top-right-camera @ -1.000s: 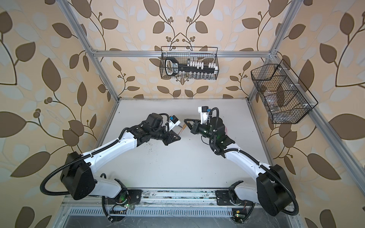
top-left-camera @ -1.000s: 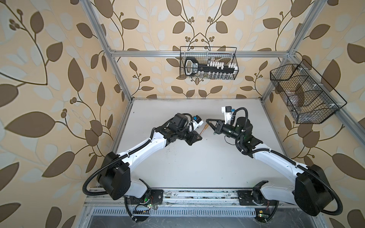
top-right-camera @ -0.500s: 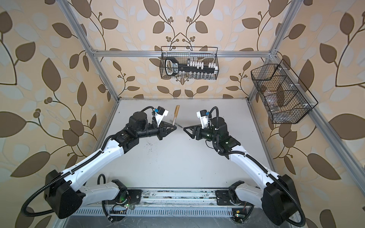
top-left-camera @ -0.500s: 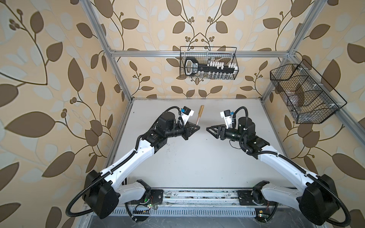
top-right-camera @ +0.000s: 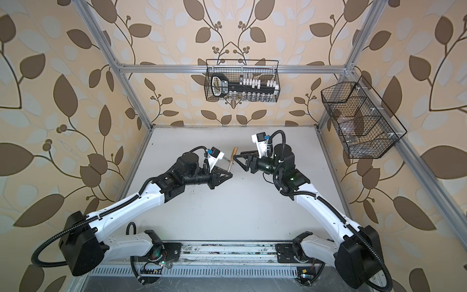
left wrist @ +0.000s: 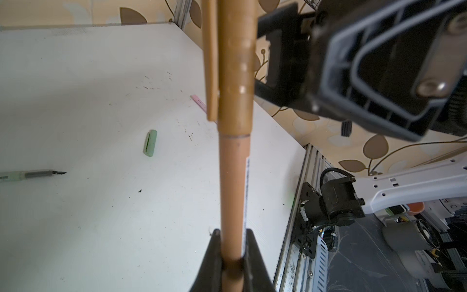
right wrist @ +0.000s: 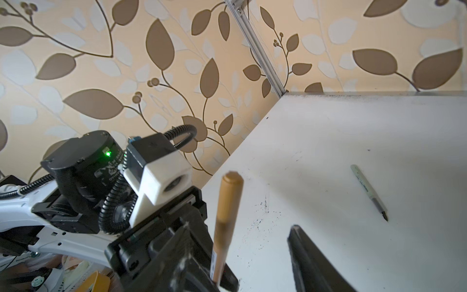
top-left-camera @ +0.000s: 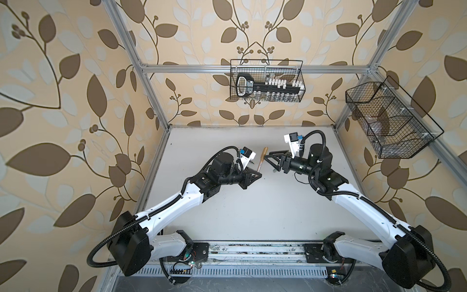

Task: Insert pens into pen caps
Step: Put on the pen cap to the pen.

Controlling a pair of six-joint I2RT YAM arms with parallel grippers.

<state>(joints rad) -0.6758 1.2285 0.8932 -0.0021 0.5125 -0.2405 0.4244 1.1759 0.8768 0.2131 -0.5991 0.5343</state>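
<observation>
One pen of the three is now capped: the brown pen (left wrist: 233, 182) wears the brown cap (left wrist: 235, 63) over its tip, and in the left wrist view only a thin seam shows where cap meets barrel. We see the left gripper (left wrist: 233, 252) clenched on the lower barrel, holding the pen nearly upright above the white table (left wrist: 101, 88), toward the back of its middle in both top views. The change is at the right gripper (top-left-camera: 267, 155). A second ago it was shut and pressed close against the left one; now its jaws stand wide apart, released, just beside the cap and gripping nothing. The two arms have also drawn a little apart. We judge that the brown pair is joined and is about to pass from the left gripper to the right. Two colours remain. A pale green cap (left wrist: 150, 143) lies on the table, well apart from the pale green pen (right wrist: 369, 192), whose dark nib is bare. A pink piece (left wrist: 199, 102) lies partly hidden behind the brown cap; we cannot tell whether it is pen or cap.
</observation>
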